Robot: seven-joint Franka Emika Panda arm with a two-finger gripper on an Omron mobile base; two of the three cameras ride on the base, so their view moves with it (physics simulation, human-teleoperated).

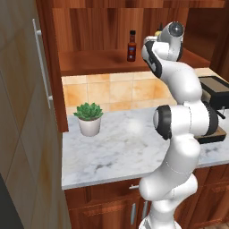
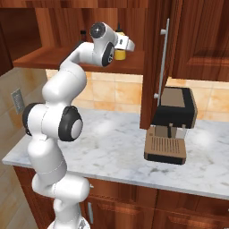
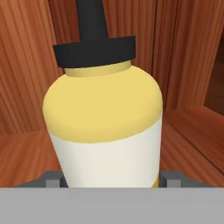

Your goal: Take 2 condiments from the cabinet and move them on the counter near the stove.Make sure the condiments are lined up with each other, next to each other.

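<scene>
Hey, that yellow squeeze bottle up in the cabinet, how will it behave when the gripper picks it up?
The yellow squeeze bottle has a rounded, smooth-looking body, so it may slip or twist between the gripper's flat fingers. Being a squeeze bottle, it probably gives a little under pressure. It stands upright on the cabinet shelf with a tall dark nozzle, so a sideways nudge could tip it.

Even, soft rendered light with faint shadows. Pale glare patches sit on the marbled table [image 1: 129, 127]. The yellow bottle [image 3: 105, 127] looks slightly soft up close; edges stay undistorted.
</scene>
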